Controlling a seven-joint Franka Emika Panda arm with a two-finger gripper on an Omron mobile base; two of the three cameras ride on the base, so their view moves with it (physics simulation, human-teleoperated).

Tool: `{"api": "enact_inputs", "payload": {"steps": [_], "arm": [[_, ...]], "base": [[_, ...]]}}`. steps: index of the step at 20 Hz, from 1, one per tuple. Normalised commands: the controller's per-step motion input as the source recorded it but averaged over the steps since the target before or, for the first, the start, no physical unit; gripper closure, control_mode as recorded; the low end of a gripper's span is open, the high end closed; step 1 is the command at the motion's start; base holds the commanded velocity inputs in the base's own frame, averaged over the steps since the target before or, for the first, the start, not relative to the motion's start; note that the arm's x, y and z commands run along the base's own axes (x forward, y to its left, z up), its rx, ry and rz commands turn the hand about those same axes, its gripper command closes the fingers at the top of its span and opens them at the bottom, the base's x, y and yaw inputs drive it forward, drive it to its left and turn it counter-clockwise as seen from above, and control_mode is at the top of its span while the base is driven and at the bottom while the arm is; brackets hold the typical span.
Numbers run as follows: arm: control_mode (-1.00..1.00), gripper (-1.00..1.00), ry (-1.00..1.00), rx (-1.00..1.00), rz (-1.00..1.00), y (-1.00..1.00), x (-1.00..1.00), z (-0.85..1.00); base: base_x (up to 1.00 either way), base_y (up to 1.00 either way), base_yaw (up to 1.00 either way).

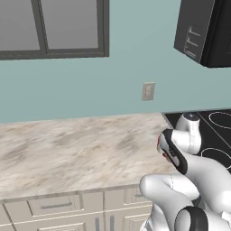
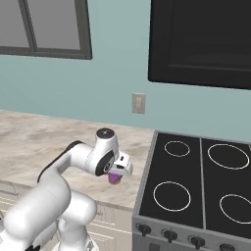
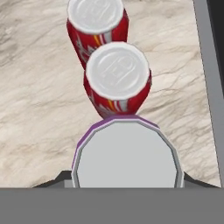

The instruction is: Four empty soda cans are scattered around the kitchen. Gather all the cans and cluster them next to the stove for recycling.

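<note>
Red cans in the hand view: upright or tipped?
Upright: both red cans stand on the counter with silvery tops facing the camera.

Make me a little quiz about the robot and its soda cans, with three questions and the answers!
1. True or false: the gripper holds a purple can.
2. How many red cans stand upright on the counter in the hand view?
3. Which side of the stove is the gripper on in the right base view: A) left, B) right?

Key: 1. True, it is shut on it. 2. Two. 3. A.
</note>
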Motion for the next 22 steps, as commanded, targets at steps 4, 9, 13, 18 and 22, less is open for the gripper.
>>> {"api": "enact_inputs", "payload": {"steps": [4,9,13,18,22], "arm": [[-1.0,1.0,0.04,0.0,0.0,0.0,0.0,-0.13],[-1.0,1.0,0.06,0.0,0.0,0.0,0.0,-0.14],[-1.0,-1.0,0.04,0.0,0.0,0.0,0.0,-0.09],[-1.0,-1.0,0.0,0.0,0.0,0.0,0.01,-0.01],[-1.0,-1.0,0.0,0.0,0.0,0.0,0.0,0.0]], "base": [[0.0,0.0,0.0],[0.0,0.0,0.0],[0.0,0.0,0.0],[0.0,0.0,0.0],[0.0,0.0,0.0]]}}
